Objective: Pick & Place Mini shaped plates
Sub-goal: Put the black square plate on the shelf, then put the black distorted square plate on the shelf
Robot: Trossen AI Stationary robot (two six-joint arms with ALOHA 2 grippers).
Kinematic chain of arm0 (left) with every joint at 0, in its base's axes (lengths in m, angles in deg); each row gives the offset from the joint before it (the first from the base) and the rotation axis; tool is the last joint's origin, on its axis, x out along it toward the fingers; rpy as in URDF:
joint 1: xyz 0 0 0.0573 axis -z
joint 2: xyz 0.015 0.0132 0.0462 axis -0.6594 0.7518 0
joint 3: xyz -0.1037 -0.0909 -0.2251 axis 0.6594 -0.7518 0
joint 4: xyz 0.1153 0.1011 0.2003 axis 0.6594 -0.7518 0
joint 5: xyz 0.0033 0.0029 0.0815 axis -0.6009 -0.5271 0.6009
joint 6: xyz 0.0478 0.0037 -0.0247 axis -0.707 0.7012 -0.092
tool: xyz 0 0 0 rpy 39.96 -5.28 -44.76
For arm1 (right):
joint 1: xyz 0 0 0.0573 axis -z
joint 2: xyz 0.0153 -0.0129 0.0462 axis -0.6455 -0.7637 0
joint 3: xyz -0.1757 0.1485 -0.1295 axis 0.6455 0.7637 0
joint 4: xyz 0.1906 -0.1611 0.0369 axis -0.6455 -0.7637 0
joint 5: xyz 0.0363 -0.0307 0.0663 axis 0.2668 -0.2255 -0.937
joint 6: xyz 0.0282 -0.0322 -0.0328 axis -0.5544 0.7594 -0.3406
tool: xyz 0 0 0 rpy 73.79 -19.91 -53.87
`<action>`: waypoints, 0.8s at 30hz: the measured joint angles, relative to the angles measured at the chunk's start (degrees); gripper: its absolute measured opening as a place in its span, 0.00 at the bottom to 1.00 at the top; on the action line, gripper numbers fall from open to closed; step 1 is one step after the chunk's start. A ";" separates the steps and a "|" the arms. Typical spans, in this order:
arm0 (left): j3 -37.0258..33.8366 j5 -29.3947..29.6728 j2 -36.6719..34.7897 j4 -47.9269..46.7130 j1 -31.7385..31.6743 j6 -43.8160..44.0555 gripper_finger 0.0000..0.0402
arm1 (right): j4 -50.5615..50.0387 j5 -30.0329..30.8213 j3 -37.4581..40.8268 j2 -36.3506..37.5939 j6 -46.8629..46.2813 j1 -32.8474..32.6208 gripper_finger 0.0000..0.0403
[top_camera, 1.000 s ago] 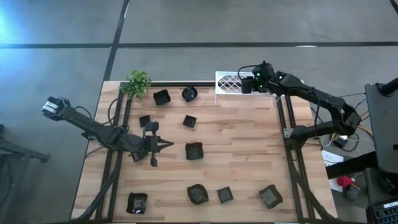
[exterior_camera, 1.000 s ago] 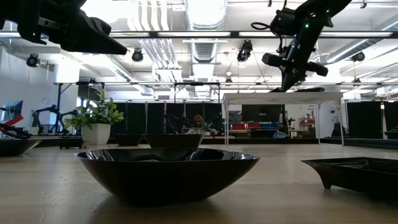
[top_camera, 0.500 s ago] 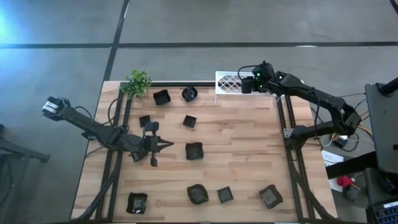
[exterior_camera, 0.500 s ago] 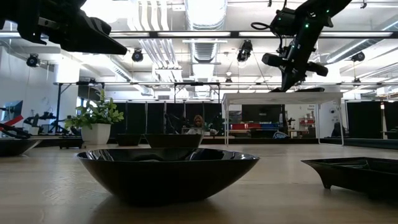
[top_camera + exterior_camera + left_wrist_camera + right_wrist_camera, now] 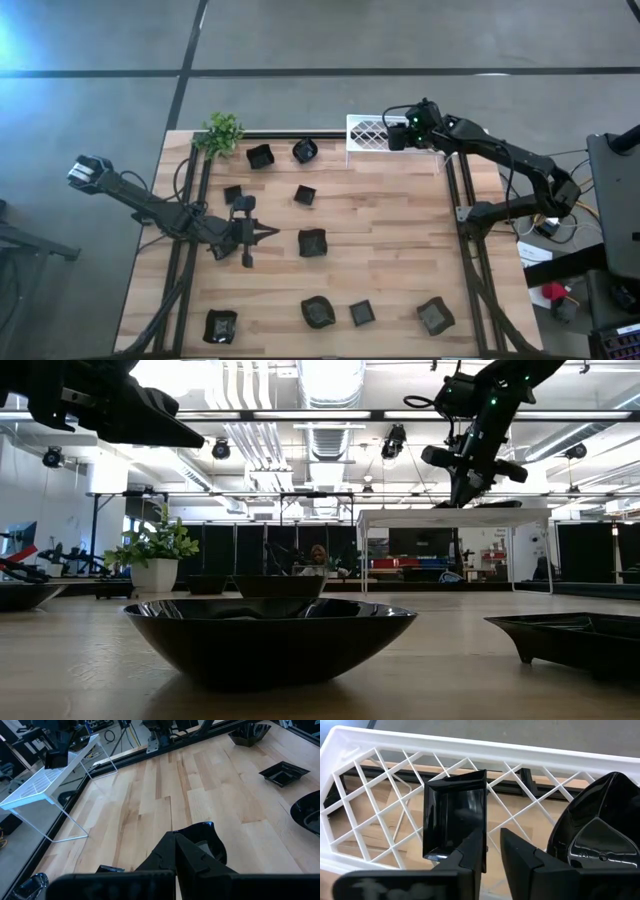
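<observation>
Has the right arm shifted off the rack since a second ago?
No. The right gripper stays over the white lattice rack, same spot against its frame.

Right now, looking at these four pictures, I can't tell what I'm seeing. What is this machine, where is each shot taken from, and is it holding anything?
It is a robot with two dark arms at a wooden table. One picture looks straight down, one looks level across the tabletop, and two come from cameras on the wrists. Small black plates lie scattered on the table, with a green plant at a far corner. The left gripper rests shut and empty near the middle, beside one plate. The right gripper is over the white lattice rack at the far edge. Its wrist camera shows a rectangular plate standing on edge in the lattice just beyond the fingers, which stand slightly apart, so it looks just let go. Another dark dish sits beside it.
</observation>
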 joint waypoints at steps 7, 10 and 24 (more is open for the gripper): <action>0.00 0.00 0.01 0.00 0.00 0.01 0.00 | 0.02 -0.36 0.02 0.02 0.00 0.04 0.23; 0.00 0.00 0.01 0.00 0.00 0.00 0.00 | 0.02 -0.38 0.02 0.09 0.00 0.04 0.24; 0.00 0.00 -0.01 -0.02 0.00 0.02 0.00 | 0.17 -2.51 -4.23 1.08 3.02 -0.45 0.19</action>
